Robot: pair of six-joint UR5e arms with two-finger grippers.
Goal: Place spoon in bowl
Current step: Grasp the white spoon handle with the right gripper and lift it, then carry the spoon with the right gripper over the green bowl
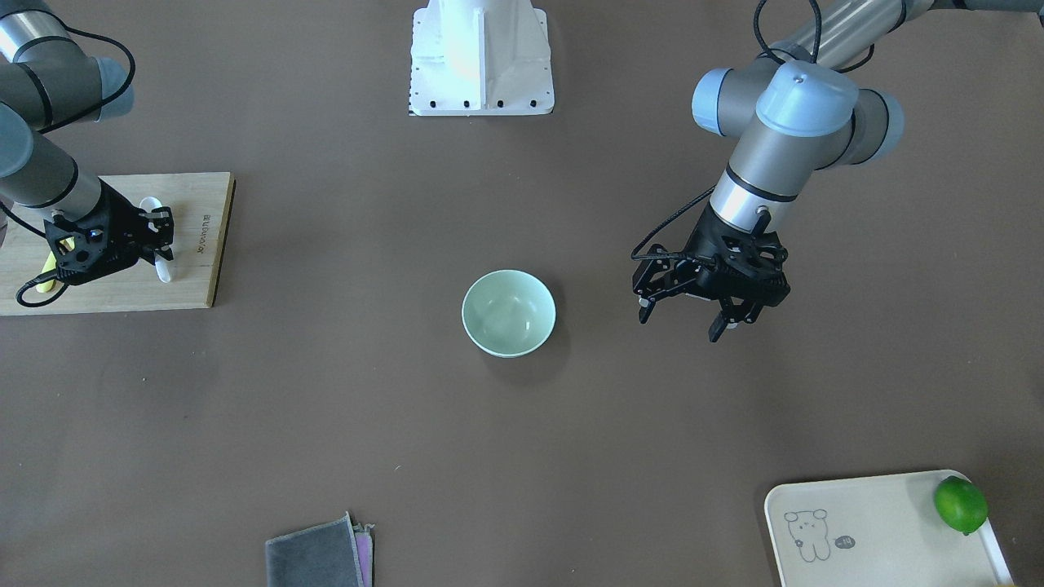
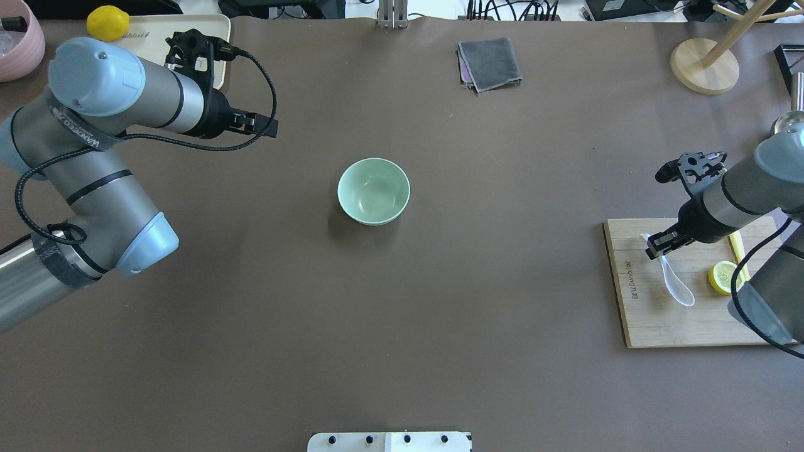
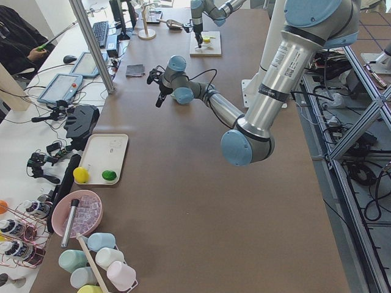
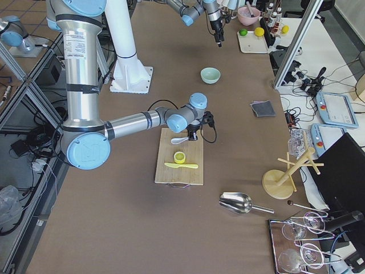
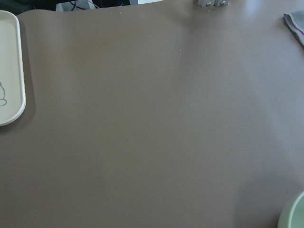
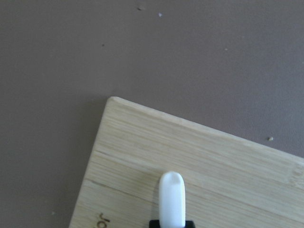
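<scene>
The white spoon (image 2: 675, 285) lies on the wooden cutting board (image 2: 653, 320) at my right, with its handle pointing away from the robot. My right gripper (image 2: 659, 245) is low over the board and looks shut on the spoon's handle. In the right wrist view the handle tip (image 6: 172, 194) sticks out past a black fingertip (image 6: 172, 223). The mint-green bowl (image 1: 509, 314) stands empty mid-table and also shows in the overhead view (image 2: 374, 191). My left gripper (image 1: 728, 324) hangs open and empty above the table, well to the bowl's left.
A lemon slice (image 2: 722, 276) and a yellow knife (image 2: 738, 251) lie on the board beside the spoon. A cream bear tray (image 1: 881, 530) holds a lime (image 1: 960, 505). A folded grey cloth (image 2: 490, 63) lies at the far edge. A wooden stand (image 2: 703, 66) is far right.
</scene>
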